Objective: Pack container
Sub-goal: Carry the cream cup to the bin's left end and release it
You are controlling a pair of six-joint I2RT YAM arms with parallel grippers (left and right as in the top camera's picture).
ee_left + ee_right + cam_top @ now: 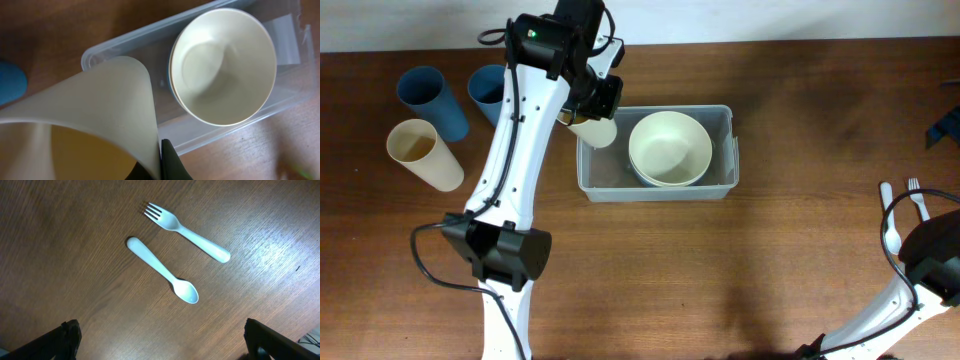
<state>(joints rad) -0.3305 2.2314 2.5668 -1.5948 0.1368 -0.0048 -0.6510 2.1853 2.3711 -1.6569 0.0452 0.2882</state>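
Observation:
The clear plastic container (725,150) sits mid-table with a cream bowl stacked on a blue one in its right half; it also shows in the left wrist view (125,47), with the bowls (223,65). My left gripper (582,112) is shut on the rim of a cream cup (595,130) held over the container's left end; the cup fills the lower left of the left wrist view (100,110). My right gripper (160,340) is open and empty above a white spoon (162,270) and white fork (187,232) at the table's right edge.
Two blue cups (432,98) (490,92) and a cream cup (425,152) lie at the left back of the table. The spoon (889,215) and fork (918,197) show overhead at the right edge. The left arm's base (505,250) stands at front left.

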